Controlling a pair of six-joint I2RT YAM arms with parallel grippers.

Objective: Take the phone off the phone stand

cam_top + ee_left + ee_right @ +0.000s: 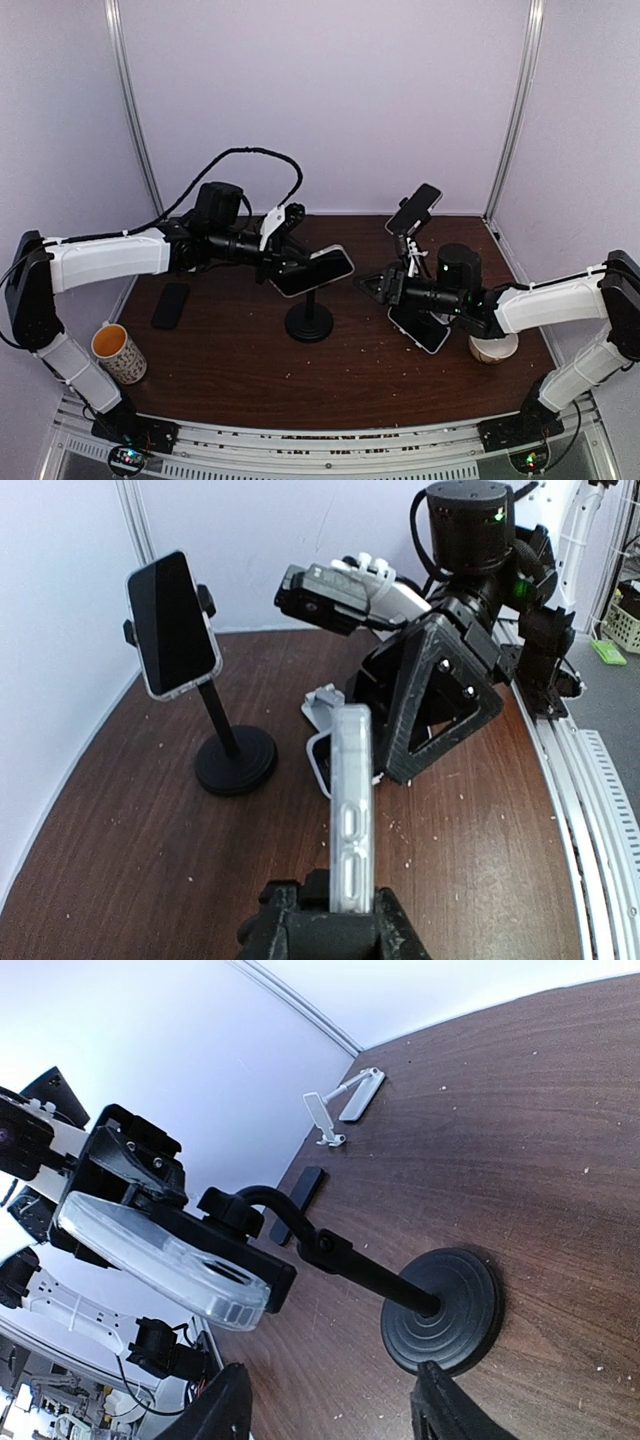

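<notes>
A phone in a clear case [315, 270] sits tilted in the cradle of a black phone stand [309, 322] at mid-table. My left gripper [288, 260] is shut on the phone's near end. In the left wrist view the phone [352, 800] shows edge-on between the jaws of the left gripper [352, 905]. In the right wrist view the phone [165, 1260] is still in the cradle above the stand's base [440, 1310]. My right gripper [335, 1410] is open and empty, its fingers well above the table; it also shows in the top view [372, 285].
A second phone on another black stand [413, 210] stands at the back right. A phone [420, 328] lies flat under my right arm, and a black phone [171, 305] lies at the left. A white folded stand [345, 1105] lies behind. Cups stand front left [120, 352] and right [493, 348].
</notes>
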